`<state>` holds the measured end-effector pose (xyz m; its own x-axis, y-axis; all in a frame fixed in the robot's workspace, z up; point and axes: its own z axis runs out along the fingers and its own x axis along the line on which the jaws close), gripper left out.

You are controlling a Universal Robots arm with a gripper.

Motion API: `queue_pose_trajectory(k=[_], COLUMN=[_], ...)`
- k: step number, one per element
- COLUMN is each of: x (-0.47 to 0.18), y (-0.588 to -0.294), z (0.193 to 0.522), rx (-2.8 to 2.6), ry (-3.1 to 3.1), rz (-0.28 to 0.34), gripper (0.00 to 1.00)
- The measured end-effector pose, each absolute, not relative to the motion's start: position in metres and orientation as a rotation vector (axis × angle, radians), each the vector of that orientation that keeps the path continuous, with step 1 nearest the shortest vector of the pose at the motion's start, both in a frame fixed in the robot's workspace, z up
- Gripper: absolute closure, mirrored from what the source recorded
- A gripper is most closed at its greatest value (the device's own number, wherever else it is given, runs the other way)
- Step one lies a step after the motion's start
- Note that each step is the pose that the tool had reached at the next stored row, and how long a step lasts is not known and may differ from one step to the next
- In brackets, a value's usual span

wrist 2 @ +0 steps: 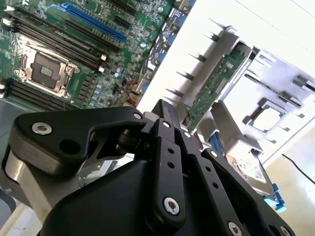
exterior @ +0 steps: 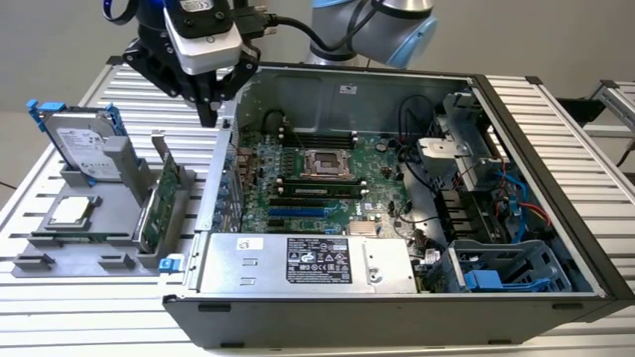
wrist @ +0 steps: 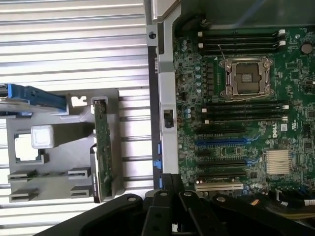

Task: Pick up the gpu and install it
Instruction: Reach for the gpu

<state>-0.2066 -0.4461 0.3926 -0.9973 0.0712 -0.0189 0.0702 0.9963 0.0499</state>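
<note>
Hand (exterior: 208,113): black, two-fingered, on the arm's wrist. Fingers are drawn together to a point with nothing between them. It hangs in the air over the case wall on the exterior view's left, near the gpu but clear of it.

Gpu (exterior: 159,199): thin green card standing on its long edge in a slot of the grey holder (exterior: 109,245), outside the computer case (exterior: 397,321) and just beside that same wall. It is untouched and not installed. In the second wrist view it (wrist 2: 216,81) lies just past the tips of the hand (wrist 2: 165,107); in the first wrist view it (wrist: 102,142) shows edge-on as a narrow green strip.

Hard drive (exterior: 85,141): silver with blue side rails, upright at the holder's far end.

Processor (exterior: 71,212): small square silver chip, flat in a holder recess, on the far side of the gpu from the case.

Motherboard (exterior: 328,186): green, lying flat inside the open case, with an open socket (exterior: 323,162) and a blue expansion slot (exterior: 297,212).

Power supply (exterior: 308,260): silver box at the case's near edge.

Bench (exterior: 555,104): ribbed metal, carrying case and holder.
</note>
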Motion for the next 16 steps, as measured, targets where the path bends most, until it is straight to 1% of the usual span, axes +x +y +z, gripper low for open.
queue_pose_trajectory(k=[16], x=[-0.221], y=[-0.455], z=[0.393], rx=[0.111], ry=[3.118], rz=[0.077], gripper=[1.0])
